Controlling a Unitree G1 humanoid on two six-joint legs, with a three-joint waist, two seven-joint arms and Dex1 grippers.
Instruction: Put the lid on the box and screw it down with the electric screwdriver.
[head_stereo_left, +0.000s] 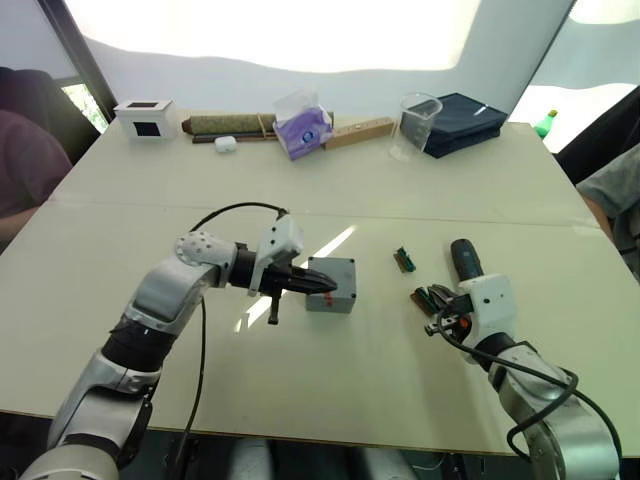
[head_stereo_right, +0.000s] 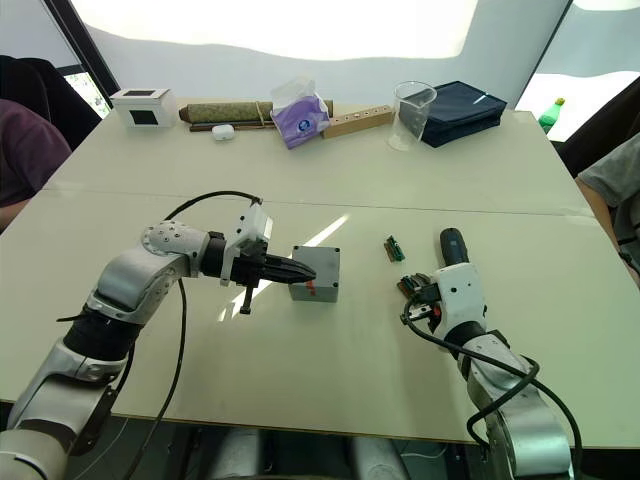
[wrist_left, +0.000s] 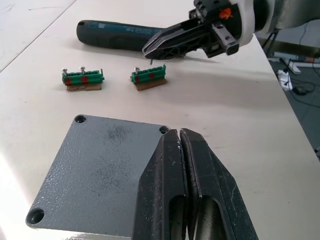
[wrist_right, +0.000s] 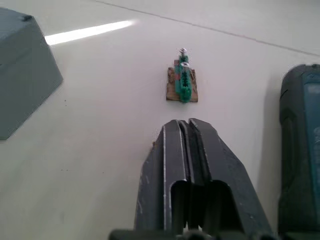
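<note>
The lid already sat on the box mid-counter, my closed, empty left fingers resting on it. My right fingers, pressed together on a screw, lay beside the electric screwdriver. I judged they should place the screw, then grip the screwdriver's body squarely.

Box cut by frame edge, electric screwdriver partly cropped, lid corner perhaps behind left claw

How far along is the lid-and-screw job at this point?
Done: the lid sits on the box. In hand: a screw, in the right gripper; the shut left gripper rests over the lid, the shut right gripper beside the screwdriver lying on the table. Left: screwing; the lid's visible corner holes look empty.
</note>
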